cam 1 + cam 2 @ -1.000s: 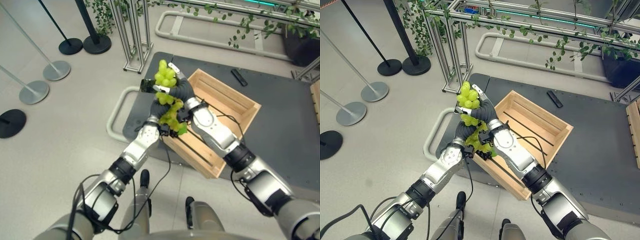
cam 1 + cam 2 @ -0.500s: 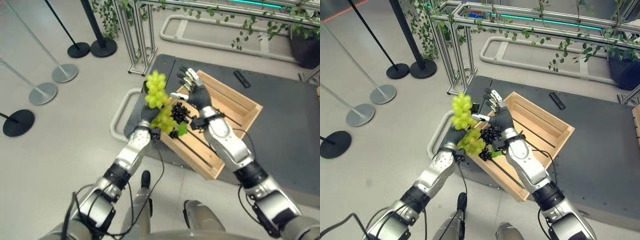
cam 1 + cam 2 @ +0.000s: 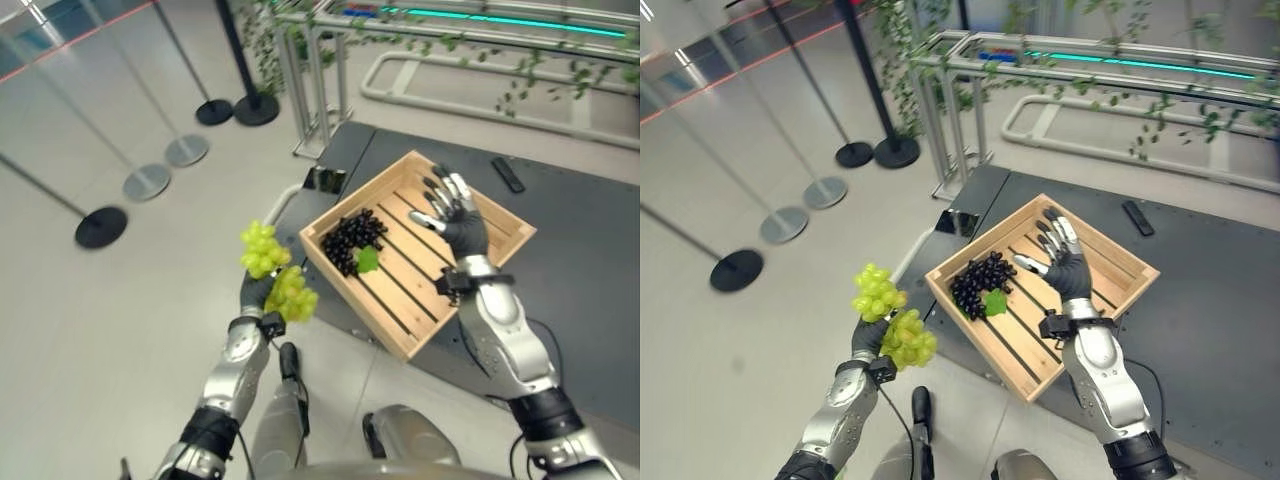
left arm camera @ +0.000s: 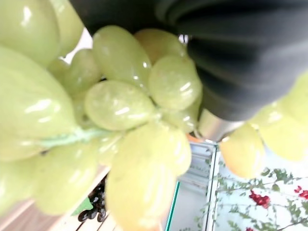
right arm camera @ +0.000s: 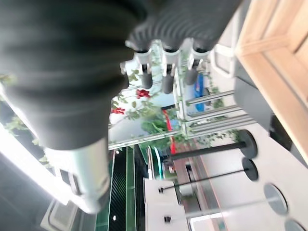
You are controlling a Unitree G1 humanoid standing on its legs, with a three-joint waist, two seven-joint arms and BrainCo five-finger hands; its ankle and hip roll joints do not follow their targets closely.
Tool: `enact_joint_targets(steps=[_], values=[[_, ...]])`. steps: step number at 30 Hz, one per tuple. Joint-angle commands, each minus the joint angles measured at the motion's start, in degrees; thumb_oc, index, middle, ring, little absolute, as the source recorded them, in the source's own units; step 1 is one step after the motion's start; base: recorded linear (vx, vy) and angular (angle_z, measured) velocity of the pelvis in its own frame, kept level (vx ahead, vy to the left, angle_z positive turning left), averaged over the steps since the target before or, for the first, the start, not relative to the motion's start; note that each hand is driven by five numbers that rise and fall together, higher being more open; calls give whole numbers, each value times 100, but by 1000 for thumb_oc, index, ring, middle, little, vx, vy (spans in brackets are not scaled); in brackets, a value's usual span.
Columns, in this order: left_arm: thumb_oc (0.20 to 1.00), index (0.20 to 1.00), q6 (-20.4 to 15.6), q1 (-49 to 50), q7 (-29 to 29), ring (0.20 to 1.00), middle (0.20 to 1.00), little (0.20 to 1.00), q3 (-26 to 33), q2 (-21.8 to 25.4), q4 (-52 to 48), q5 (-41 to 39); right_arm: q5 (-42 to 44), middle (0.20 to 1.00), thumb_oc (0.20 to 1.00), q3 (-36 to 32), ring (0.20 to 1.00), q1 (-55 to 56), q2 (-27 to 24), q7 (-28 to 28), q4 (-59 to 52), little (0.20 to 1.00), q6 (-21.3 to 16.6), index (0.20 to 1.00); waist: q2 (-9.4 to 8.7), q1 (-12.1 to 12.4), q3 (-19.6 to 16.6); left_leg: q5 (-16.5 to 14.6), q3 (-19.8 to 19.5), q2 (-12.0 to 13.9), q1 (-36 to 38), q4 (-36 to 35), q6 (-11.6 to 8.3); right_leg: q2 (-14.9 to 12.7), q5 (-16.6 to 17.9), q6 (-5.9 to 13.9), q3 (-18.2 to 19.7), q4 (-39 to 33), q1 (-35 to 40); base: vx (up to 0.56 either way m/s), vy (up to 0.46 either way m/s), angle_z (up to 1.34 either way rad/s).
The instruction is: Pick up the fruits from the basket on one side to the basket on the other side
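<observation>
My left hand [image 3: 255, 295] is shut on a bunch of green grapes [image 3: 276, 277] and holds it over the floor, left of the wooden crate [image 3: 345, 295]. Up close in the left wrist view the green grapes [image 4: 120, 125] press against the hand's dark cover [image 4: 231, 57]. A bunch of black grapes [image 3: 352, 238] with a green leaf lies in the crate's near left corner. My right hand [image 3: 457, 215] hovers open above the middle of the crate, its fingers [image 5: 166, 72] straight and holding nothing.
The crate rests on a dark grey platform [image 3: 590, 290], where a black remote [image 3: 508, 174] lies behind it. A metal frame with vines [image 3: 320, 70] and several stanchion bases [image 3: 147, 181] stand on the floor to the left and behind.
The camera has shifted. My left hand has carried the green grapes off the crate to the left. My right hand let go, opened and moved over the crate's middle.
</observation>
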Motion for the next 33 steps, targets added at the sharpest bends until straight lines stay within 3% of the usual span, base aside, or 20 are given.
enact_joint_targets(steps=[1,10,12,14,17,19,20,24,25,27,29,30,33], values=[[200,200,-413,-131,-249,200,200,200,165,120,-741,-66,-184,1000,1000,-384,1000,-34,59,79,-438,1000,-421,1000,-224,-112,-264,80,-96,204,274,91,-189,-502,228,878,595,-1342,12,-140,-2,86],[200,200,-336,374,-562,200,200,200,606,258,-1375,-89,-108,1000,1000,-728,1000,380,189,135,-323,1000,-370,1000,-344,-136,-517,-979,381,350,1246,1160,-48,-1103,419,984,-886,-1296,-227,-175,51,107],[200,200,-302,389,-556,200,200,200,655,298,-1439,-47,-148,1000,1000,-762,1000,414,238,106,-308,1000,-346,1000,-333,-125,-610,-1208,395,184,1488,611,-13,-1227,543,1059,-1116,-1223,-390,-158,170,99],[200,200,-263,343,-587,200,200,200,618,353,-1480,12,-77,1000,1000,-875,1000,472,335,31,-308,1000,-382,1000,-381,-126,-633,-1174,606,355,1335,417,-19,-1412,688,1137,-1363,-1177,-444,-148,195,123],[200,200,-225,435,-657,200,200,200,702,535,-1615,184,-13,1000,1000,-927,1000,602,508,70,-234,1000,-362,1000,-504,-8,-711,-1189,640,511,1508,-119,-104,-1452,891,1277,-1558,-1344,-421,-119,130,127],[200,200,-210,432,-659,200,200,200,723,597,-1663,223,-18,1000,1000,-936,1000,602,552,54,-220,1000,-362,1000,-605,23,-724,-1114,582,418,1453,-280,-71,-1534,1074,1354,-1606,-1495,-451,-202,171,67],[200,200,-207,421,-637,200,200,200,770,686,-1709,327,-45,1000,1000,-935,1000,570,623,10,-156,1000,-364,1000,-739,124,-675,-1103,480,276,1361,-439,-26,-1637,1316,1486,-1629,-1668,-518,-179,221,46],[200,200,-263,325,-519,200,200,200,886,819,-1745,544,-85,1000,1000,-895,1000,525,764,-4,-4,1000,-344,1000,-942,284,-499,-1041,217,-64,1213,-579,131,-1757,1496,1729,-1389,-1686,-556,-182,258,56],[200,200,-276,278,-497,200,200,200,887,836,-1726,528,-111,1000,1000,-912,1000,519,787,2,23,1000,-337,1000,-974,296,-499,-953,110,-190,1120,-617,184,-1796,1517,1779,-1195,-1677,-586,-102,262,45],[200,200,-314,201,-551,200,200,200,825,881,-1714,450,-139,1000,1000,-893,1000,498,757,72,100,1000,-308,1000,-960,273,-474,-863,-231,-443,1000,-671,290,-1609,1446,1824,-425,-1688,-608,-94,231,67],[200,200,-339,124,-580,200,200,200,747,900,-1641,427,-141,1000,1000,-815,1000,481,720,151,132,1000,-312,1000,-949,299,-470,-749,-516,-731,816,-593,399,-1311,1267,1800,248,-1486,-582,-59,207,108],[200,200,-323,98,-637,200,200,200,708,903,-1656,421,-77,1000,1000,-779,1000,484,714,200,161,1000,-294,1000,-942,285,-486,-707,-658,-815,760,-575,450,-1080,1085,1690,470,-1398,-514,-11,184,118],[200,200,-316,146,-777,200,200,200,652,895,-1675,482,6,1000,1000,-697,1000,605,688,354,202,1000,-351,1000,-910,175,-615,-410,-1163,-1102,704,-759,588,-55,588,1363,1262,-899,-548,59,165,99]])
